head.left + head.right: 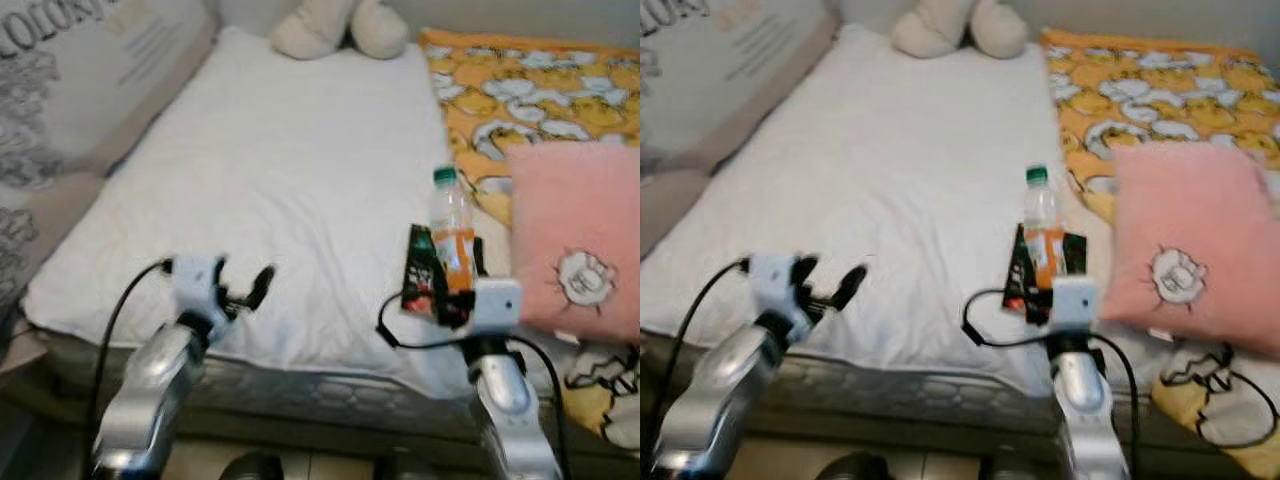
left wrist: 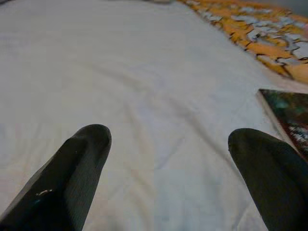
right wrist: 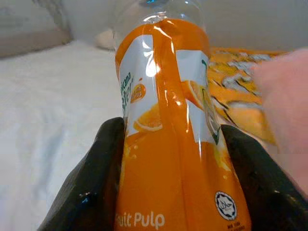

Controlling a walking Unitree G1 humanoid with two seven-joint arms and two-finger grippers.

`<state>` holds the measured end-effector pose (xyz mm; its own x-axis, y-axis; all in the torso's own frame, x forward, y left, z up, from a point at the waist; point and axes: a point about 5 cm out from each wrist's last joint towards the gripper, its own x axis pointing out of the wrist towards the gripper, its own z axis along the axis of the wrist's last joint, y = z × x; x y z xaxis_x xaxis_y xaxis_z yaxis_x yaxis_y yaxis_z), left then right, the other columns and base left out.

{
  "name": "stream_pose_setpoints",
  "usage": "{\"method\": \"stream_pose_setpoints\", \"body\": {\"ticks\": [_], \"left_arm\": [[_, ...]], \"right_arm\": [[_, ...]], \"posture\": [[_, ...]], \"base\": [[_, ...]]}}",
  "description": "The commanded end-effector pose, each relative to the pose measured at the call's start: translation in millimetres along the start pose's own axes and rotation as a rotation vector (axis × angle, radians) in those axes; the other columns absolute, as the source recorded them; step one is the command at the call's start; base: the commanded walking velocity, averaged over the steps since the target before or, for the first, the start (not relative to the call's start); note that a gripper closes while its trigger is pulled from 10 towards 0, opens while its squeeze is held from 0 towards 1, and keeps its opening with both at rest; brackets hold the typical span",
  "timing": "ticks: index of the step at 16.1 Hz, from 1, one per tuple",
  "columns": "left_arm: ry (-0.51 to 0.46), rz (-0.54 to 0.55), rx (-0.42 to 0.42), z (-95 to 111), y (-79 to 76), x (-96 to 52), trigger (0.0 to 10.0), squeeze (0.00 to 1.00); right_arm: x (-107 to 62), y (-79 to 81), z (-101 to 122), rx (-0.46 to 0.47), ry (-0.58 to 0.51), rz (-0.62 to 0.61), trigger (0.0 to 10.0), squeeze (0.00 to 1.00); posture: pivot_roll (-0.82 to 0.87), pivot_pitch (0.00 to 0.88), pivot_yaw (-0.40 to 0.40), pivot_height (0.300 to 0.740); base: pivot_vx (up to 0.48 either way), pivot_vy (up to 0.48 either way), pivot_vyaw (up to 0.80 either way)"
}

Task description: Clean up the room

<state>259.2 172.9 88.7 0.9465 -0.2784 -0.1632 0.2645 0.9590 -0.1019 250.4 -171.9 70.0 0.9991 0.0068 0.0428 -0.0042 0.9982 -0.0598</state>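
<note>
Your right claw is clamped on the upright orange juice bottle, one finger on each side of its label, above the bed's near edge. A dark packet sits just beside the bottle at 9 o'clock; a pink pillow lies at 3 o'clock. Your left claw, fingers apart and holding nothing, hovers over the white sheet at 9 o'clock.

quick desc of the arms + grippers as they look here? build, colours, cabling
Both arms are silver metal tubes ending in a white block at the wrist. Each carries a loose black cable looping out to that block. The left gripper and right gripper each have two long black fingers, matte, broad and rounded at the tips. No markings legible.
</note>
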Motion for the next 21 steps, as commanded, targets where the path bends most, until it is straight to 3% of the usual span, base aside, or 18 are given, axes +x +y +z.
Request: {"method": "stream_pose_setpoints", "body": {"ticks": [1,3,4,6,10,14,21], "left_arm": [[-0.035,0.014,0.002,5.6,0.9,0.6,10.0,0.00],[-0.036,0.019,0.025,3.3,-1.9,3.0,10.0,0.00],[-0.035,0.023,0.059,0.8,-1.2,-2.3,10.0,0.00],[-0.014,-0.021,0.051,-5.4,-2.5,-10.3,10.0,0.00],[-0.015,-0.064,0.019,-3.1,-8.0,-4.6,10.0,0.00],[-0.036,-0.052,0.062,-0.4,-7.3,-4.1,10.0,0.00],[-0.098,-0.126,0.059,3.0,-25.2,-8.8,10.0,0.00]], "right_arm": [[7.4,0.3,9.8,-0.002,-0.040,0.005,0.0,0.00],[9.0,5.1,9.3,0.018,-0.025,0.017,0.0,0.00],[2.0,10.3,7.9,0.048,0.001,0.047,0.0,0.00],[-5.1,15.3,4.8,0.056,0.029,0.088,0.0,0.00],[8.5,17.5,5.7,0.046,0.043,0.111,0.0,0.00],[20.7,15.6,3.3,0.032,0.077,0.100,0.0,0.00],[28.9,14.8,-3.5,0.037,0.121,0.118,0.0,0.00]], "posture": [[-0.11,0.000,0.031,0.703],[-0.11,0.000,0.032,0.703],[-0.11,0.000,0.035,0.703],[-0.11,0.000,0.040,0.703],[-0.11,0.000,0.035,0.703],[-0.10,0.000,0.034,0.703],[-0.10,0.000,0.024,0.703]], "base": [[0.000,0.000,0.00],[0.000,0.000,0.00],[0.000,0.000,0.00],[0.000,0.000,0.00],[0.000,0.238,0.00],[0.000,0.000,0.57],[0.000,-0.480,0.72]]}}
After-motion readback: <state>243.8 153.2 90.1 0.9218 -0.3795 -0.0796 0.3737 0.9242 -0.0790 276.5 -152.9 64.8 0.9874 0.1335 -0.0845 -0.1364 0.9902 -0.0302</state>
